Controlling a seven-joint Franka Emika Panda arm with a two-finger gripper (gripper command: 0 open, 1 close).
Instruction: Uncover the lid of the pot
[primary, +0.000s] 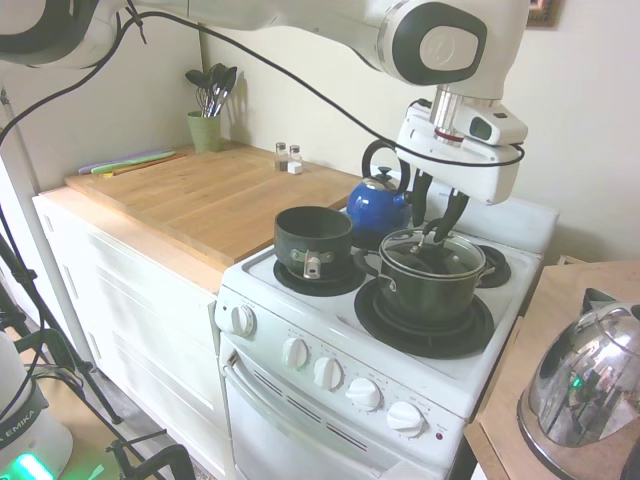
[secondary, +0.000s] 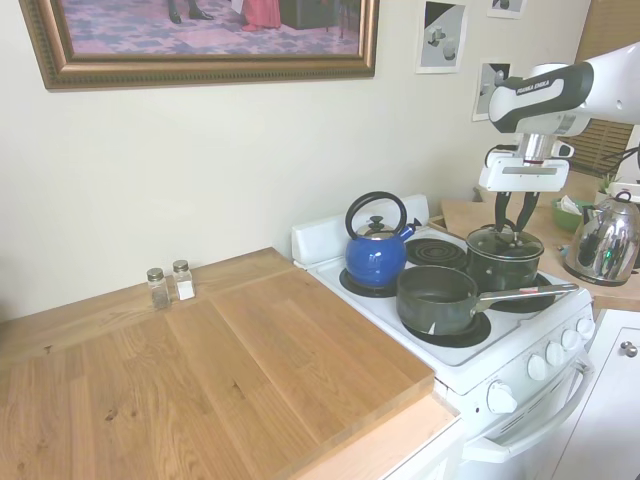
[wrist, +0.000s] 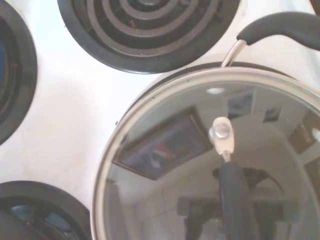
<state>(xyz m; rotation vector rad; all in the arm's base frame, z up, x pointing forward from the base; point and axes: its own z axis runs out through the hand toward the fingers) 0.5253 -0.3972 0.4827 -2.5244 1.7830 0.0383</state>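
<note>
In the first exterior view, the pot (primary: 432, 285) is seen right of the middle of the frame, on the front burner of the white stove (primary: 300, 300). The glass lid (primary: 432, 254) is still resting on it. The gripper (primary: 436, 232) is lowered onto the lid's black handle, with one finger on each side. Whether the handle is squeezed yet cannot be told.

In the second exterior view, the pot (secondary: 503, 262) and lid (secondary: 504, 242) are found at the right, behind the smaller pot (secondary: 436, 298) and right of the blue kettle (secondary: 377, 252).

In the wrist view, the lid (wrist: 165, 165) is filled with shiny reflections. It is probably heavy, hard, slippery and easily broken, so it is best held by the handle (wrist: 239, 200) and lifted straight up.
</note>
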